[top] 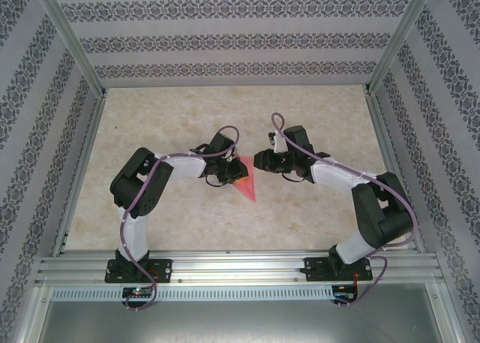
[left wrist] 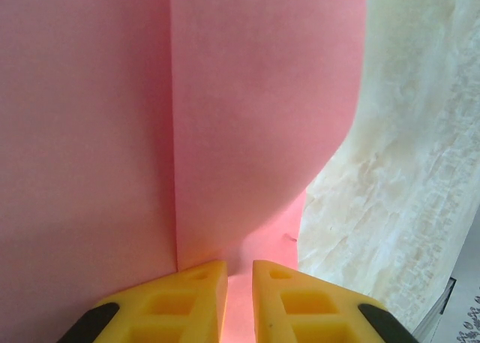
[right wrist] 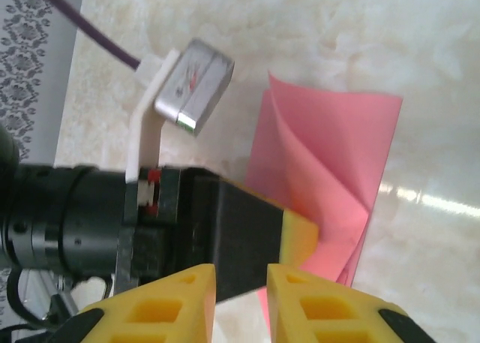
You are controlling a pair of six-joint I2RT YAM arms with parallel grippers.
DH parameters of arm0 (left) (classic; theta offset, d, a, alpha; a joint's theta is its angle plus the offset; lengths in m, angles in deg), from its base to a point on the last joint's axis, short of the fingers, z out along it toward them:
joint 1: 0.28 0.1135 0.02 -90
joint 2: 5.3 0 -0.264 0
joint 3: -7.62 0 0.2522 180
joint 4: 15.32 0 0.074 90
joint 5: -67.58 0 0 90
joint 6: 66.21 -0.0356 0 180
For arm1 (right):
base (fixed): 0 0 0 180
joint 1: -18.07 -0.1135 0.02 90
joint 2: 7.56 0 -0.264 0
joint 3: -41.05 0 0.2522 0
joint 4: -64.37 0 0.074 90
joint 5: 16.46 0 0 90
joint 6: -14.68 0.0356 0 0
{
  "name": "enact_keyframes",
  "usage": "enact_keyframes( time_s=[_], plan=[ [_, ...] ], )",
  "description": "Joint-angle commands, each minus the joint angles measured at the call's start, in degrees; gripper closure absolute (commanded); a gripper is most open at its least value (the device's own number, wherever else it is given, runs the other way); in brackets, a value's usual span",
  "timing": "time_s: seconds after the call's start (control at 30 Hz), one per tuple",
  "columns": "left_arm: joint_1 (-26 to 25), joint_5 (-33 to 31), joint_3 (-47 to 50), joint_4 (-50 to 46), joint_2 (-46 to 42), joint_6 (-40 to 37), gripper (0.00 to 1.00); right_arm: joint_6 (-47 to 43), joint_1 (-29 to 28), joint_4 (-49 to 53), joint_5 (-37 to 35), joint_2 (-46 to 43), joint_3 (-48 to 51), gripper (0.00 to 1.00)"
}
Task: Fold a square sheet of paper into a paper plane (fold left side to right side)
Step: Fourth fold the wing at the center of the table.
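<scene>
About to pinch edge of paper (left wrist: pixel 255 118), left hand (left wrist: pixel 238 272) (table (left wrist: pixel 405 170) broad around).

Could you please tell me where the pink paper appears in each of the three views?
Top: paper mid-picture, a pointed shape at the left hand.
Left wrist: paper fills left and centre, above that hand.
Right wrist: paper right of centre, folded.
Shared landmark: the left hand at the paper.
</scene>
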Motion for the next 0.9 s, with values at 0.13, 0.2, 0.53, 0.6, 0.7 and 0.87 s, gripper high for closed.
enact_keyframes(
  time_s=[0.13,0.2,0.53,0.6,0.7,0.87],
  plan=[
    [0.3,-2.71,2.26,-3.63,1.69,0.4,0.8,6.74,-5.55,-7.09,4.02,1.01,7.76,0.79],
    [0.31,-2.76,2.15,-3.75,1.67,0.3,0.8,6.83,-6.15,-7.44,3.57,1.88,7.77,0.79],
    [0.3,-2.79,2.16,-3.98,1.73,0.13,0.81,4.39,-6.58,-4.24,1.99,7.14,5.39,0.8],
    [0.33,-2.88,1.92,-4.26,1.68,-0.05,0.81,3.88,-6.6,-3.1,1.5,7.53,5.27,0.8],
    [0.31,-2.88,1.89,-4.35,1.69,-0.19,0.81,2.89,-6.62,-1.11,0.35,7.69,5.06,0.8],
    [0.3,-2.97,1.6,-4.63,1.78,-0.23,0.81,2.22,-6.71,1.1,-0.64,8.04,4.78,0.8]
  ],
)
